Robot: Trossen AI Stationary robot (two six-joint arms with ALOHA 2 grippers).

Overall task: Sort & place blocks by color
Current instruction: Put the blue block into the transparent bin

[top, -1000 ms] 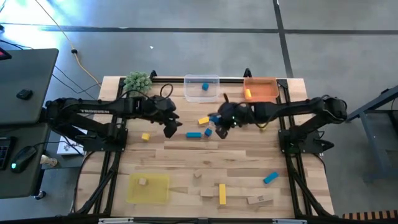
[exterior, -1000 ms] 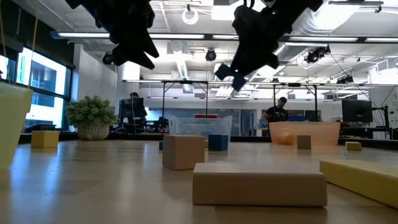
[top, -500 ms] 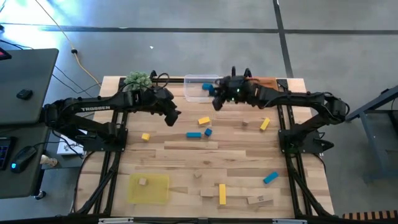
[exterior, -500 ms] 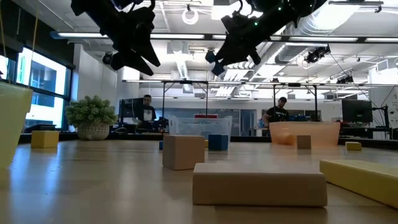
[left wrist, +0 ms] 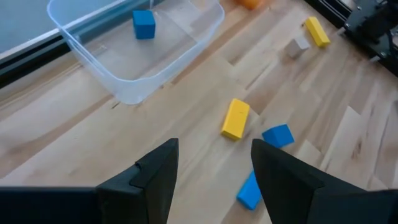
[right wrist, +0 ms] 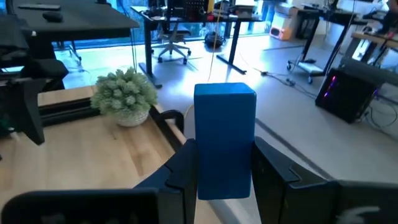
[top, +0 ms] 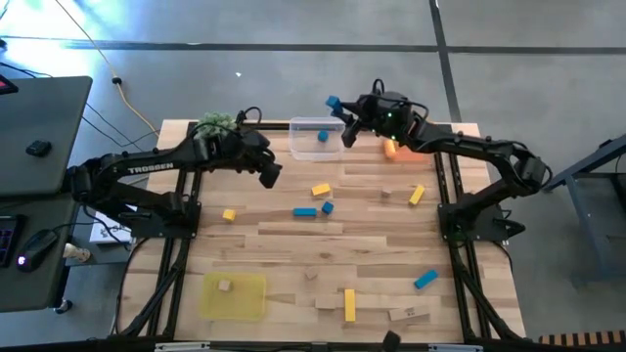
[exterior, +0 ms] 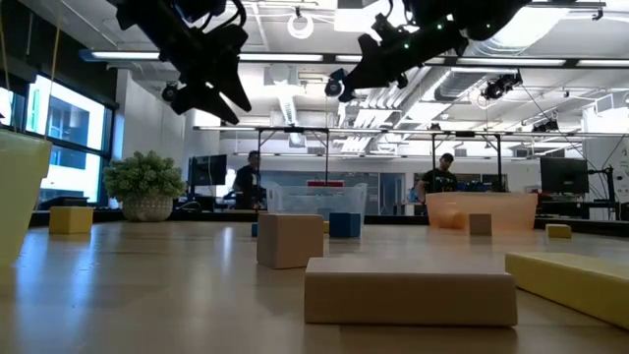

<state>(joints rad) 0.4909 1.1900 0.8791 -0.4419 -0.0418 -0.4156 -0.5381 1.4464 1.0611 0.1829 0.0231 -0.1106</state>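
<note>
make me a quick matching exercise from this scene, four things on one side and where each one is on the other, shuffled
Things:
1. blue block
2. blue cube
3. plain wood cube
4. plant ball

Places:
A. in the yellow tray
B. at the table's far left corner
C. gripped by the right gripper, up in the air
D. in the clear tray

Pairs: 1-C, 2-D, 3-A, 4-B

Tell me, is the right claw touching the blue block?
Touching. The right wrist view shows the right gripper with its dark fingers pressed against both sides of the blue block, holding it up.
</note>
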